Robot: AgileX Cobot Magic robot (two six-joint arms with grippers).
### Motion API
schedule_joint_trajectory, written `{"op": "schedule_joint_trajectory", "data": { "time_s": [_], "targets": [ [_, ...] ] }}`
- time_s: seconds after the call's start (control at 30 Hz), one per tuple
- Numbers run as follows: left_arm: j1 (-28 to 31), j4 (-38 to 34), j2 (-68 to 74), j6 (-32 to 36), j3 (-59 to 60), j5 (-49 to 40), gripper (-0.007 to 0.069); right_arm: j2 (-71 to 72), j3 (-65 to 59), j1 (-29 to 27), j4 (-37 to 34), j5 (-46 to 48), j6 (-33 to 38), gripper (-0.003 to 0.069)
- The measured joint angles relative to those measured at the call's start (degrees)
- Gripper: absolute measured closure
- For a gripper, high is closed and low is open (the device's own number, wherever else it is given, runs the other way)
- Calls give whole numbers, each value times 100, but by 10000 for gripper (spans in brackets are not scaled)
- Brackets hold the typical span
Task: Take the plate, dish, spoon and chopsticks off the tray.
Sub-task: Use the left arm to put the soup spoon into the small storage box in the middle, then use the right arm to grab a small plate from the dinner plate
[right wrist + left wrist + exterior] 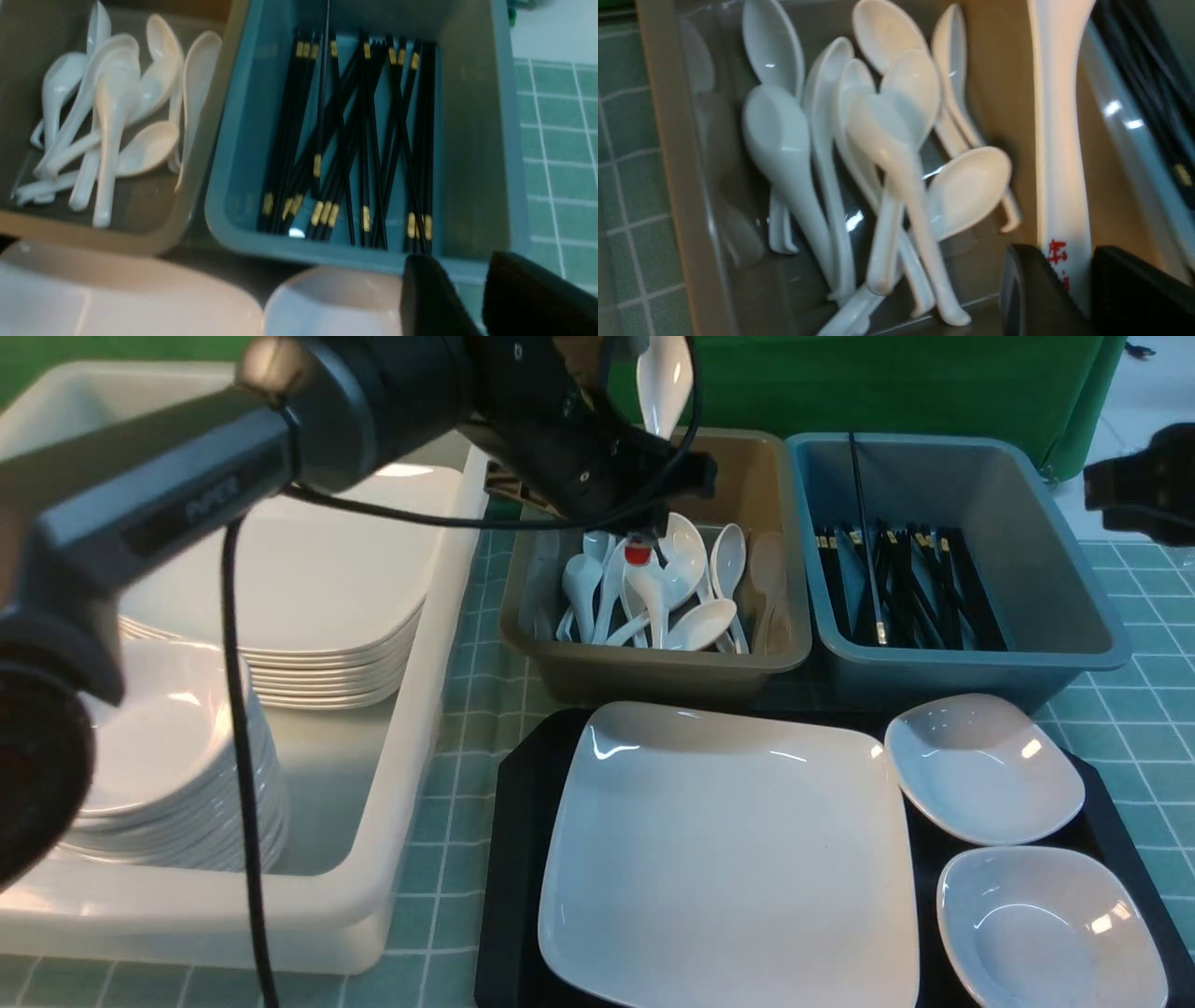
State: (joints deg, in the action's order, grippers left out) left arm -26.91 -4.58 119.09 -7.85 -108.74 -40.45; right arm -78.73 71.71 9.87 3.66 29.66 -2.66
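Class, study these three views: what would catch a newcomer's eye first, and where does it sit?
The left gripper clamps a white spoon, bowl upward, over the brown bin of spoons. Nearest the camera, a big square plate fills most of the black tray, two small dishes at its right.

On tray [518, 859]: plate [728, 859] left, two dishes [985, 770] right. Behind: spoon bin [653, 677] left, chopstick bin [1064, 579] right. Spoon [663, 383] seemingly above spoon bin.

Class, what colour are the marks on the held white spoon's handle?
Red, on the glossy white soup spoon; clearest in the left wrist view.
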Motion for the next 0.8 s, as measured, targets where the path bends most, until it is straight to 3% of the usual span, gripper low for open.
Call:
{"op": "schedule_joint_trajectory", "data": {
  "time_s": [0.1, 0.17, 0.37, 0.43, 0.57, 0.8],
  "targets": [
    [67, -1, 192, 0, 0, -20, 445, -366, 115, -48, -29, -273, -80, 358],
    [85, 63, 272, 0, 0, -48, 365, -902, 447, -168, -46, -439, -142, 302],
    [112, 102, 229, -5, 0, -265, 165, -2507, 1596, -336, -86, -411, -157, 266],
    [112, 86, 181, -5, 0, -503, 145, -2931, 1987, -329, -228, -264, -93, 264],
    [112, 50, 7, -5, -5, -1225, 172, -4070, 2868, -255, -819, -6, 401, 263],
    [112, 43, -232, -5, -5, -1771, 371, -5111, 3560, -140, -1032, 27, 516, 269]
  ]
}}
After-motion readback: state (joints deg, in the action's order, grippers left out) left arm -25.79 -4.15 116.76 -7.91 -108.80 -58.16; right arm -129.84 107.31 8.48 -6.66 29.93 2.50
